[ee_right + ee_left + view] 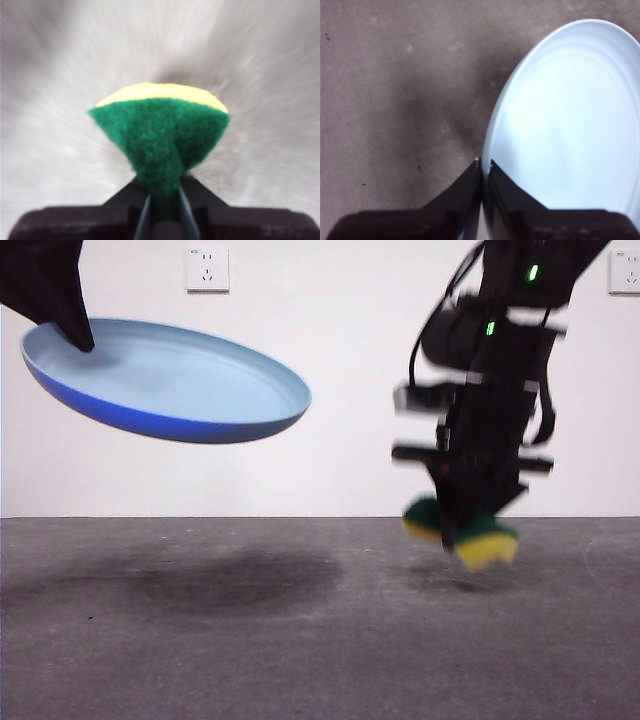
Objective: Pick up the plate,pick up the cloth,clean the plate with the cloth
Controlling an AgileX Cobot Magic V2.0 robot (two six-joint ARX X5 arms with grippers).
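Both picked up, sponge-like cloth pinched in right end effector at 4 o'clock, plate rim-clamped in left end effector at 10 o'clock, wiping not yet begun.

The right tool pinches the cloth — green face showing, yellow behind.

A bare test room or lab: grey table, plain white wall with two power sockets.

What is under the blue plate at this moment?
Nothing touches the plate from below: the left gripper holds it by the rim in the air. Under it lies only grey table with its dark shadow. No part of that table is covered.
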